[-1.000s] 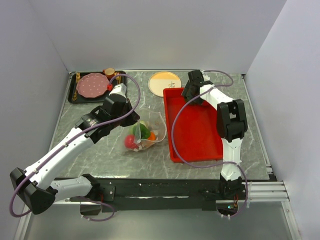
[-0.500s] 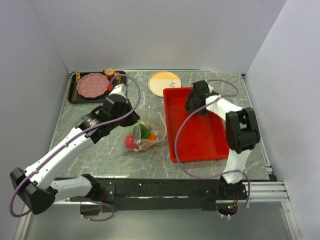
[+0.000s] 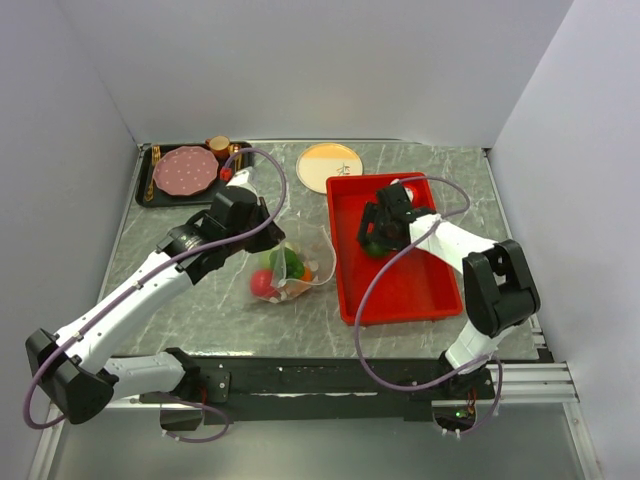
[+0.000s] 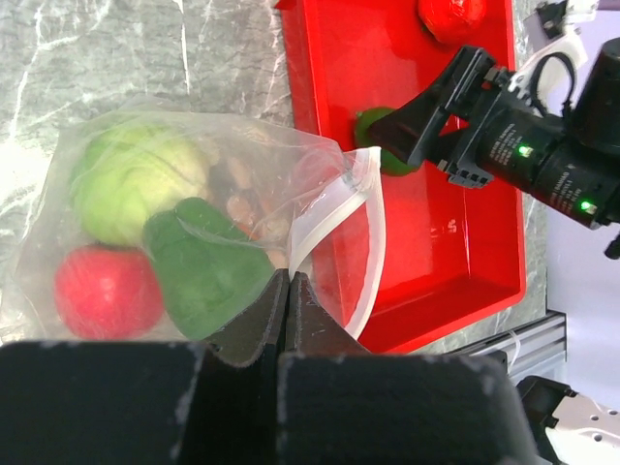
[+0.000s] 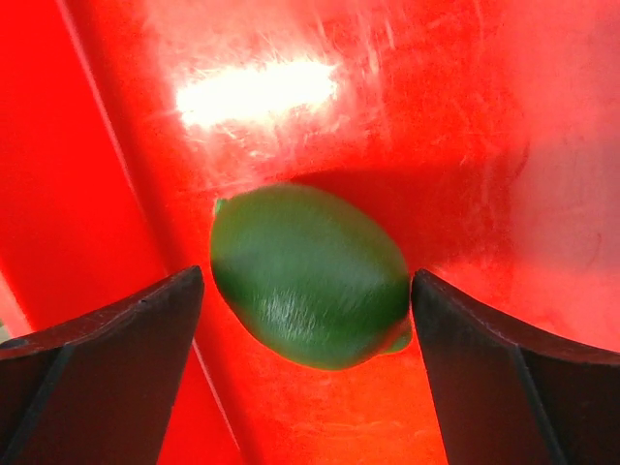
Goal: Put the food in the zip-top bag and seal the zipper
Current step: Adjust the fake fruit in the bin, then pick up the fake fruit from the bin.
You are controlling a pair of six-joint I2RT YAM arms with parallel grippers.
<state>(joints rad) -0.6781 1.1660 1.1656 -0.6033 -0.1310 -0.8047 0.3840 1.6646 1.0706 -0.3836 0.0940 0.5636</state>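
Left gripper: fingers pinched together on the mouth edge of the zip-top bag, at the zipper.
Bag: thin, limp, already part-filled.
Green food: in the red tray; likely light, slick, rolls; take across its middle.
Right gripper: fingers wide apart, 1 each side, not touching.
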